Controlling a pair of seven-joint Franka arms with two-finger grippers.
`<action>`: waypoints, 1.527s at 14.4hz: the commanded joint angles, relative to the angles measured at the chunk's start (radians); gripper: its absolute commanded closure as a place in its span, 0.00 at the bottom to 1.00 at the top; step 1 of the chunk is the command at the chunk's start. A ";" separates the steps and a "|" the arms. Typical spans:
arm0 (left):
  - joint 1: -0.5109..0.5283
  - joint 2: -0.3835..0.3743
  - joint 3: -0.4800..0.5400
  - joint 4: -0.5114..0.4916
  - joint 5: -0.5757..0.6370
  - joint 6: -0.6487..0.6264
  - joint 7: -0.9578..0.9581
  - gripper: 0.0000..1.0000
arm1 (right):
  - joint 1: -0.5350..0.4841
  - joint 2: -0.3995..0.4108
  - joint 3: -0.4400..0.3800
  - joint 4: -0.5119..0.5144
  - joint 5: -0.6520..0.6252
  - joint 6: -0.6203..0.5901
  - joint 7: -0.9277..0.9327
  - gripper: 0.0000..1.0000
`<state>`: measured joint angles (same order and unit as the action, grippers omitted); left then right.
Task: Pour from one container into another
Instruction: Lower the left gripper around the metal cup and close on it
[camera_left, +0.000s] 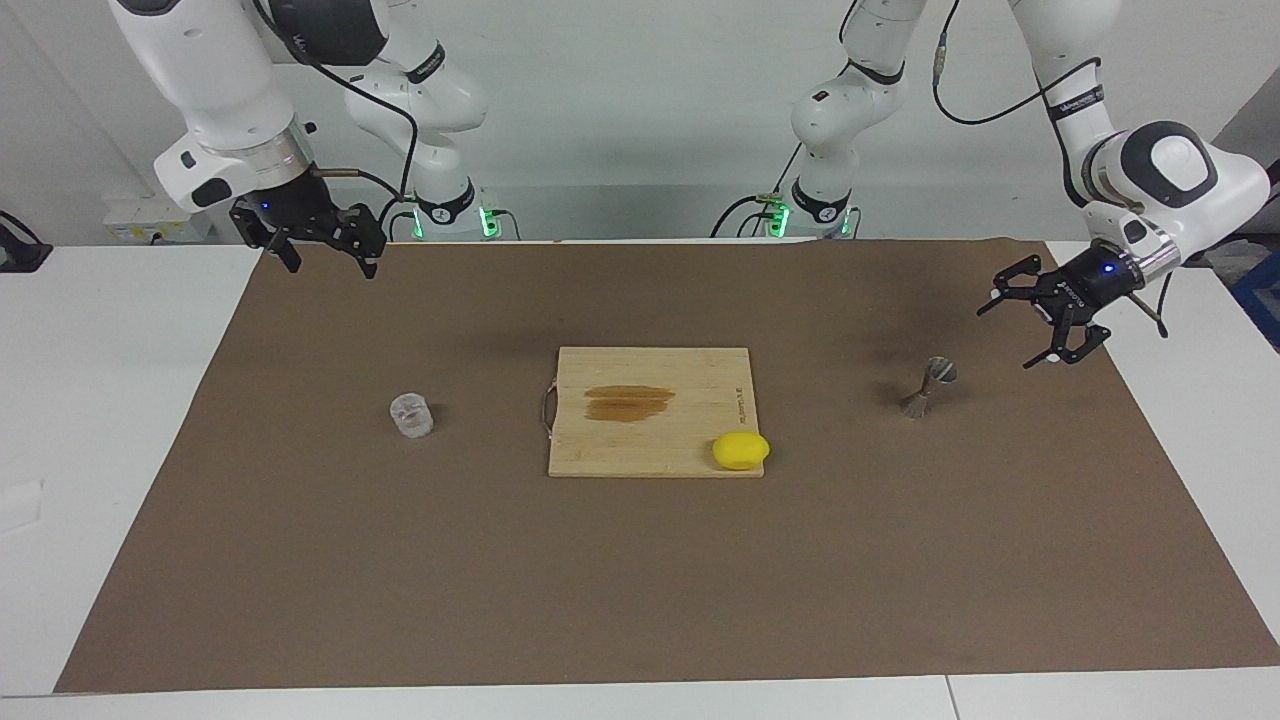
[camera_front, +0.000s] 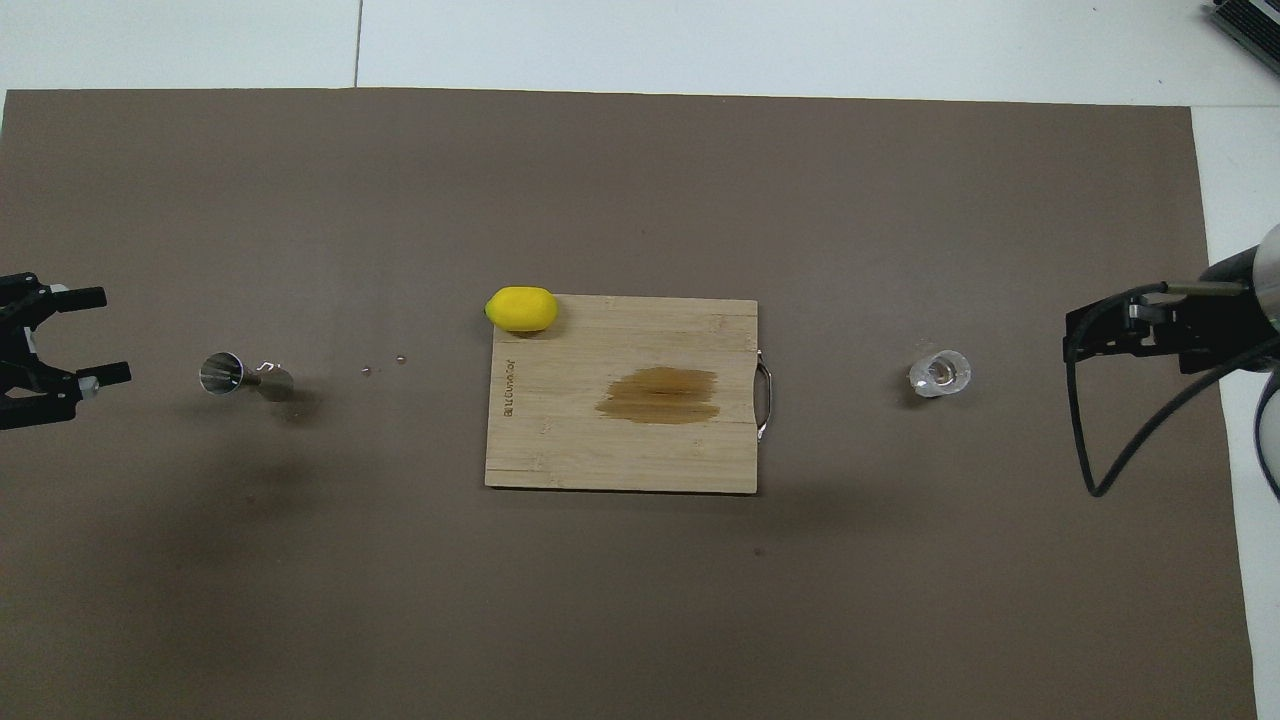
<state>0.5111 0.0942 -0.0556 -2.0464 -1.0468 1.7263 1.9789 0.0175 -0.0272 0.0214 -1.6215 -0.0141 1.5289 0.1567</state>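
Fingers of left gripper (camera_left: 1040, 325) and right gripper (camera_left: 322, 245) spread; ribbed clear glass cup (camera_left: 411, 415) upright.

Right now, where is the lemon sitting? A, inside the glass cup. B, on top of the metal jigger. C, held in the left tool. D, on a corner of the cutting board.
D: the lemon rests on a corner of the cutting board, on the board's edge farther from the robots and toward the left arm's end of the table, well apart from the glass cup and the jigger.
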 joint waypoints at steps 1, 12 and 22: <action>0.021 0.056 -0.006 -0.012 -0.045 -0.079 0.164 0.00 | -0.011 -0.007 0.006 0.000 -0.007 -0.006 -0.017 0.00; 0.115 0.180 -0.006 -0.117 -0.200 -0.198 0.469 0.00 | -0.010 -0.007 0.006 0.000 -0.007 -0.006 -0.019 0.00; 0.079 0.220 -0.007 -0.170 -0.303 -0.145 0.514 0.00 | -0.010 -0.007 0.006 0.000 -0.007 -0.006 -0.019 0.00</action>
<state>0.6072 0.3184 -0.0647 -2.1933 -1.3146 1.5593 2.4609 0.0175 -0.0272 0.0214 -1.6215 -0.0141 1.5289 0.1567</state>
